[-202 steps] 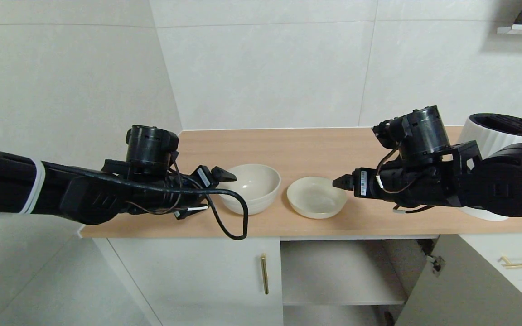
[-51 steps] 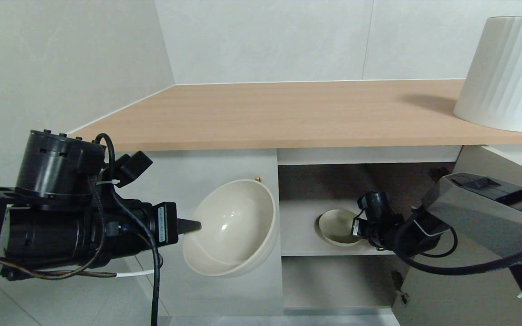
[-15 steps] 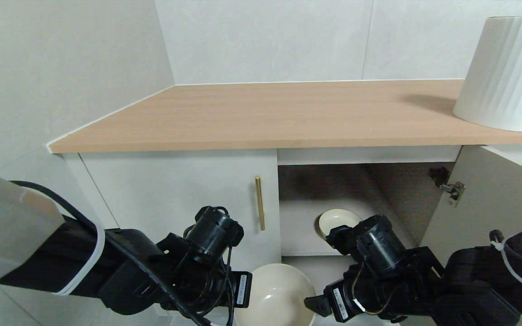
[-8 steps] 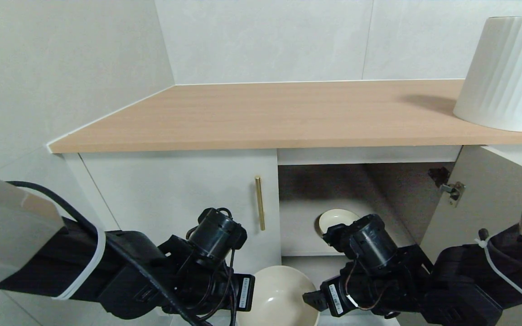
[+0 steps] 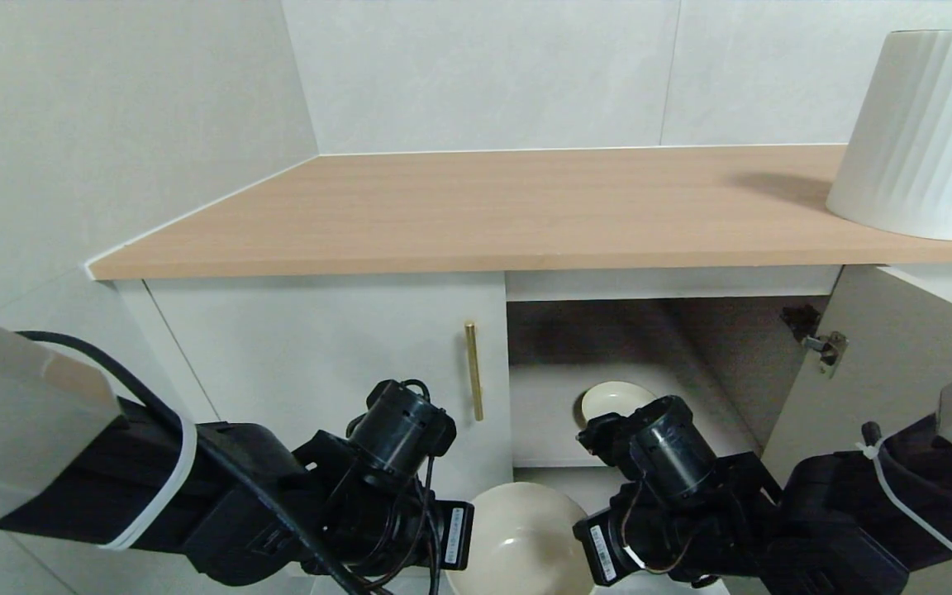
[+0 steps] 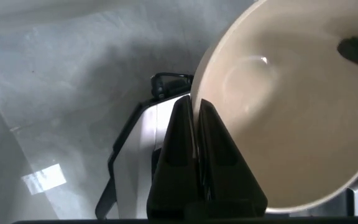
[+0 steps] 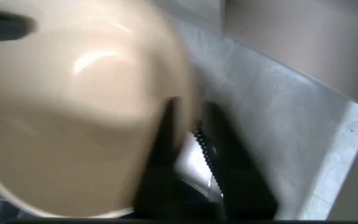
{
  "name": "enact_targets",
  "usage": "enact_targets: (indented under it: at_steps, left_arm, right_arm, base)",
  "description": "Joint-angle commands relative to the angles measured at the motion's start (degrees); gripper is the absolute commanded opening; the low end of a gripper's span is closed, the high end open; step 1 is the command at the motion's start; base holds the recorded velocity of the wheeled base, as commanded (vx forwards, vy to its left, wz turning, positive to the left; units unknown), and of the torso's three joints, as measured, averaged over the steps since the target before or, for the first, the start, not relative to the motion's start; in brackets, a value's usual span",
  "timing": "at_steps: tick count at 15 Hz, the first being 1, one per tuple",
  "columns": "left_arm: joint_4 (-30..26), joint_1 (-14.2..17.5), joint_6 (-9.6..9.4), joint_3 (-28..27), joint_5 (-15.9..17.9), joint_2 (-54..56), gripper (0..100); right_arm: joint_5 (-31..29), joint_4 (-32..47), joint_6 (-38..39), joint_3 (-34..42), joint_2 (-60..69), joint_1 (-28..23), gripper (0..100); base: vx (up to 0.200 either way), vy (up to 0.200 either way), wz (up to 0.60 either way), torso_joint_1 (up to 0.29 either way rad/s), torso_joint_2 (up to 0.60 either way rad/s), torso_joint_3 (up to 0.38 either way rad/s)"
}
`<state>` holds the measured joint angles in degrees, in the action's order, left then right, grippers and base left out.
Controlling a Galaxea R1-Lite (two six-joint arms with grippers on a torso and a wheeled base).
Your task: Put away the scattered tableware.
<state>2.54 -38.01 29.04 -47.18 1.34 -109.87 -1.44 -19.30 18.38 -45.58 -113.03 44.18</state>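
With the left gripper (image 6: pixel 194 107) clamping the rim of the large cream round bowl (image 5: pixel 517 537), the right gripper (image 7: pixel 191 111) (jaws parted astride it) should be closing squarely

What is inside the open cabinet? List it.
A small dish sits on the cabinet's shelf. The right arm covers the shelf's front part, and the bowl held in the left gripper hides much of the space below.

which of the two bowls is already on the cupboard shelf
The small shallow bowl, resting on the shelf inside the open cupboard. The large deep bowl is outside, low in front, its rim pinched in the left hand.
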Motion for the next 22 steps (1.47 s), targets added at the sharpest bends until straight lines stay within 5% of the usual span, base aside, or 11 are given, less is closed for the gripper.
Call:
enact_targets:
  at_steps: [1,8,9,22]
  left_arm:
    - [-0.5,0.0,-0.03,0.1,-0.4,0.0,0]
    - [-0.5,-0.6,-0.03,0.4,-0.5,0.0,0]
    - [-0.5,-0.6,-0.03,0.4,-0.7,0.0,100]
    - [-0.5,-0.6,-0.03,0.2,-1.3,0.2,100]
  right_arm:
    - [-0.3,0.4,-0.1,0.1,-0.2,-0.1,0]
    - [-0.4,0.4,-0.2,0.1,-1.0,-0.1,0]
    - [-0.4,0.4,-0.2,0.1,-1.2,-0.1,0]
    - [-5.5,0.5,0.2,-4.0,-7.6,-5.1,0]
  base:
    - [0.000,0.000,0.00,0.000,0.00,0.000]
    - [0.000,0.000,0.00,0.000,0.00,0.000]
    - [0.000,0.000,0.00,0.000,0.00,0.000]
    - [0.000,0.000,0.00,0.000,0.00,0.000]
